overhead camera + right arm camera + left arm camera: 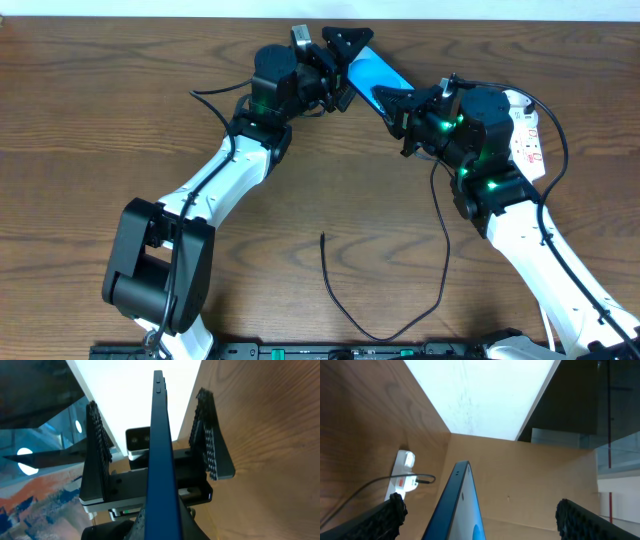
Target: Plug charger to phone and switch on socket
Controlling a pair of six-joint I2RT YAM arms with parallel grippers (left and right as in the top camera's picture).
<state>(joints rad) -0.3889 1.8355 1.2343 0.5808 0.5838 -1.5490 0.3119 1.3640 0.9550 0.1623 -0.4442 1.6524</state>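
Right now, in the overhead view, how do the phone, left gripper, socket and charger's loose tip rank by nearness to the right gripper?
1. phone, clamped in the right gripper.
2. left gripper, up-left, open around the phone's far end.
3. socket, off to the right.
4. charger's loose tip, lower left, toward the robot.

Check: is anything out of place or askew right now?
Yes. The slim black-edged blue-screen phone is tilted on edge, pinched by the right gripper, while the left gripper, jaws open, straddles its far end. The thin black charger cable has its tip loose on the wooden table.
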